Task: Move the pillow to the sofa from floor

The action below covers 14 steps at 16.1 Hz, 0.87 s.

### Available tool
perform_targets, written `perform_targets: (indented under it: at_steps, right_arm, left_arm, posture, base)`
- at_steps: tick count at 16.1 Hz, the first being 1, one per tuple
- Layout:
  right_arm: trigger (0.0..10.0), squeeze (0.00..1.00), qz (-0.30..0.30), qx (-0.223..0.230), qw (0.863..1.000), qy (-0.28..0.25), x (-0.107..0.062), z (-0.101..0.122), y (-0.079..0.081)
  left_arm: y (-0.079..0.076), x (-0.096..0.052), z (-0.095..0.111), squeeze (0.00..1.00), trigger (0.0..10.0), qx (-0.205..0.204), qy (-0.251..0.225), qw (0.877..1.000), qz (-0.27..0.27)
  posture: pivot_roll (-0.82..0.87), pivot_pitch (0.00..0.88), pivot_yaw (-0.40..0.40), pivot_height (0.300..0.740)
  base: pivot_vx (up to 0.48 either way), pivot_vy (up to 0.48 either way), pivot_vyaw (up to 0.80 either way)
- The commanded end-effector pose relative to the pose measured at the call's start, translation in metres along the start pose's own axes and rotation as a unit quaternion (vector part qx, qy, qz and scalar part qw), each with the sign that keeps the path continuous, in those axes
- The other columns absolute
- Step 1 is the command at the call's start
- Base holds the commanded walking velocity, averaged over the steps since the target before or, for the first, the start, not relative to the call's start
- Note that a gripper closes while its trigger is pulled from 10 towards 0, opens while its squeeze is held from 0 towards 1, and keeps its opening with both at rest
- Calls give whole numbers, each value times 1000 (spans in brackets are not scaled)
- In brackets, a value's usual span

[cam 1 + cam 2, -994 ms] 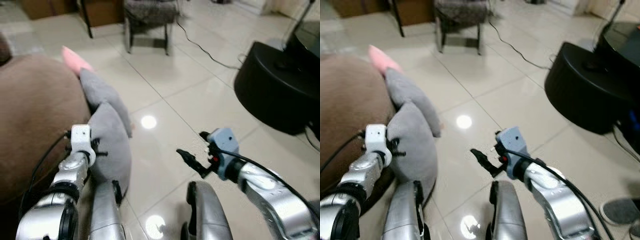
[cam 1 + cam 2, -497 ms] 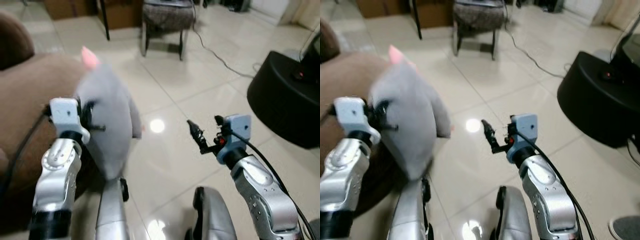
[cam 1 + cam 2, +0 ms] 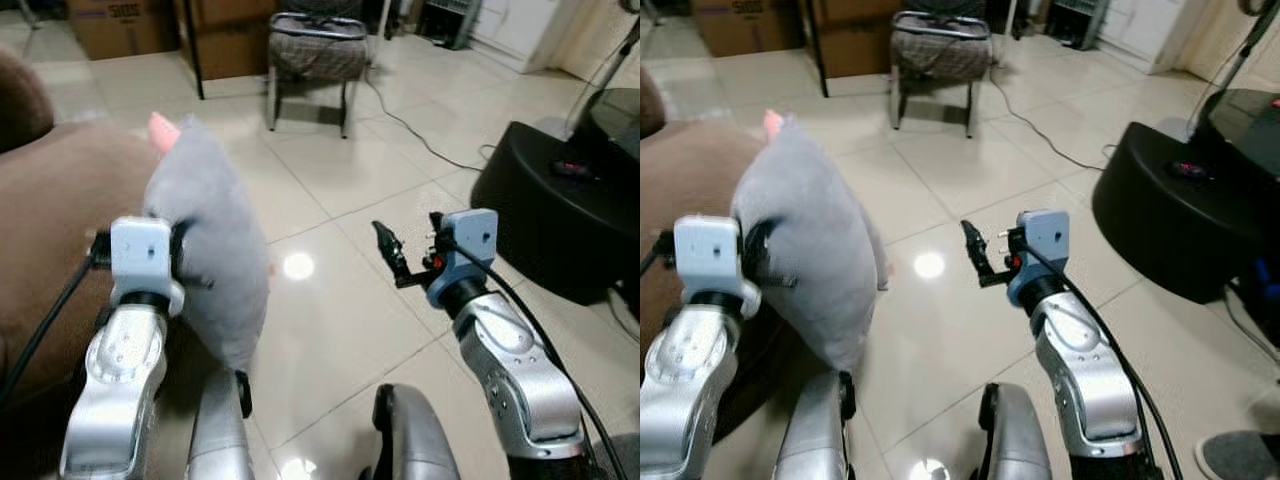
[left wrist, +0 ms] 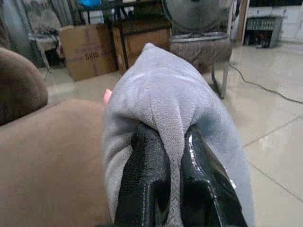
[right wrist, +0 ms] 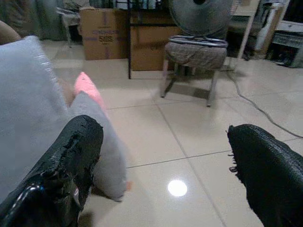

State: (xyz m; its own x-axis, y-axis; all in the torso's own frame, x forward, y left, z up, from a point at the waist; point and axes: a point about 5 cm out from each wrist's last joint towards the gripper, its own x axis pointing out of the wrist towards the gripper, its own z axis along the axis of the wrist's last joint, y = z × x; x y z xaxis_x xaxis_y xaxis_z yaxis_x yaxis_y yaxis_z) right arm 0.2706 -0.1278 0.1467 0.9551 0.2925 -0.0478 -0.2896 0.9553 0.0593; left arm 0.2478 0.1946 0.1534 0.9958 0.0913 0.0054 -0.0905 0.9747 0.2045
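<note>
At the far left of the head view lies the brown sofa (image 3: 50,230), and just beside it the grey pillow (image 3: 215,250) hangs off the floor, pinched by the left gripper (image 4: 163,189). At centre right the right gripper (image 3: 388,245) is spread and empty. Lifting looks done; setting the pillow onto the sofa remains.

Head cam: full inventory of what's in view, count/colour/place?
pillows: 2, grey, one lifted beside the sofa, one with pink tip on the floor behind it
sofa: 1, brown, robot's left
chair: 1, checked seat, far centre
cardboard boxes: 2, brown, far left
cable: 1, dark, on the tiled floor
round unit: 1, black, robot's right
left tool: 1, black, pinching a fold of the pillow
right tool: 1, black, open, over the floor
</note>
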Motion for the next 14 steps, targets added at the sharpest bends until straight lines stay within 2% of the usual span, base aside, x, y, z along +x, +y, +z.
perform_targets:
  at_steps: [1, 3, 5, 9, 11, 14]
  right_arm:
    - [10000, 0, -5, 10, 1000, -1, 2, 1, -2]
    - [10000, 0, -3, 27, 1000, 0, 4, 1, 0]
    - [10000, 0, -6, 26, 1000, -6, 6, 3, -1]
    - [10000, 0, -13, 1, 1000, -21, 9, 10, -2]
    - [10000, 0, -23, -19, 999, -17, 12, 12, -6]
    - [10000, 0, -18, 11, 999, -31, 19, 19, -3]
  left_arm:
    - [-3, 0, 20, 0, 10000, -1, -43, 999, 3]
    - [-4, 1, 20, 0, 10000, -2, -42, 999, 7]
    - [-5, 3, 21, 0, 10000, 4, -43, 999, 7]
    - [-6, 10, 28, 0, 10000, 23, -61, 998, 13]
    - [-10, 10, 33, 0, 10000, 19, -69, 997, 11]
    - [-6, 10, 35, 0, 10000, 23, -75, 997, 16]
  posture:
    - [115, 0, -101, 641]
    - [114, 0, -97, 661]
    - [110, 0, -87, 681]
    - [117, 0, -90, 716]
    - [127, 0, -97, 731]
    - [138, 0, -100, 740]
  base:
    - [0, 0, 0]
    - [0, 0, 0]
    - [0, 0, 0]
    - [0, 0, 0]
    - [0, 0, 0]
    - [0, 0, 156]
